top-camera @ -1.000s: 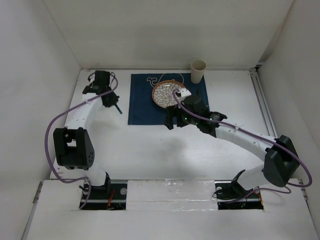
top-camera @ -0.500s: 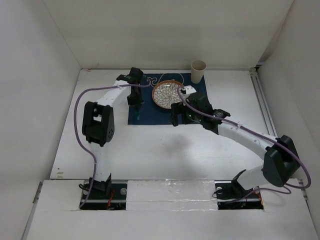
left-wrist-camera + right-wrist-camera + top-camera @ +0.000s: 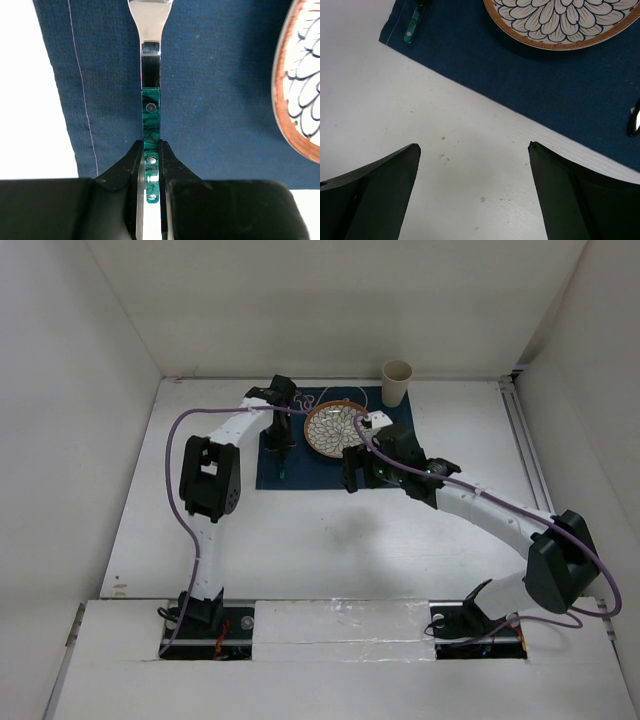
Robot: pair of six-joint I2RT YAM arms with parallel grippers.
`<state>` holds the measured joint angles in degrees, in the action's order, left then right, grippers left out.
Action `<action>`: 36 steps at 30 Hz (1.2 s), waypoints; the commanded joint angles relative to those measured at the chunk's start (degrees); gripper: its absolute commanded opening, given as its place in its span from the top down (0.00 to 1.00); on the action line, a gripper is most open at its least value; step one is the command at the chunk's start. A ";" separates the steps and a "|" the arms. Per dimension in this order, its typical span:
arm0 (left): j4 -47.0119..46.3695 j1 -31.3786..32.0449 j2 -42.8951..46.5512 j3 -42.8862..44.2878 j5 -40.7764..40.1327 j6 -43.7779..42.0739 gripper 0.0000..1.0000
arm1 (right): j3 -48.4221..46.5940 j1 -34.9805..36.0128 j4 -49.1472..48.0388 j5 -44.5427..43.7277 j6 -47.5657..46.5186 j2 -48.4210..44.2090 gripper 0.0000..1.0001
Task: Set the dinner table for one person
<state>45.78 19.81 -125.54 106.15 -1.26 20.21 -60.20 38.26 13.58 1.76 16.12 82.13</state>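
Note:
The dinner table (image 3: 300,540) is the large white surface. A dark blue mat (image 3: 300,465) lies on it, with a patterned plate (image 3: 337,427) in its middle. My left gripper (image 3: 280,452) is over the mat's left part, shut on the green handle of a piece of silver cutlery (image 3: 151,115). The cutlery lies along the mat left of the plate (image 3: 300,75), and its handle end is close to the mat's near edge. My right gripper (image 3: 358,480) hovers open and empty over the bare table (image 3: 470,165) just in front of the mat (image 3: 520,75).
A beige cup (image 3: 397,383) stands at the mat's far right corner. The tip of a silver spoon (image 3: 635,120) shows on the mat right of the plate (image 3: 560,20). White walls close the table in at the back and on both sides.
My left arm has swung from the table's far left onto the mat, carrying the green-handled cutlery, and lowered it beside the plate. My right gripper has shifted slightly right.

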 commanded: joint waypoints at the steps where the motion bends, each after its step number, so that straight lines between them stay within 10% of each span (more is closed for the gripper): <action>1: 1.15 -0.65 -0.23 2.13 -0.33 -0.87 1.00 | 0.08 -0.12 -1.28 0.09 -1.09 -0.74 0.05; 36: -2.98 -2.59 -3.84 1.08 3.46 0.89 1.00 | 1.14 -0.12 -2.95 1.14 -1.09 0.31 0.05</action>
<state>42.33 17.15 -129.25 106.32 2.92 20.86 -59.09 38.26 13.19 2.26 15.81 82.24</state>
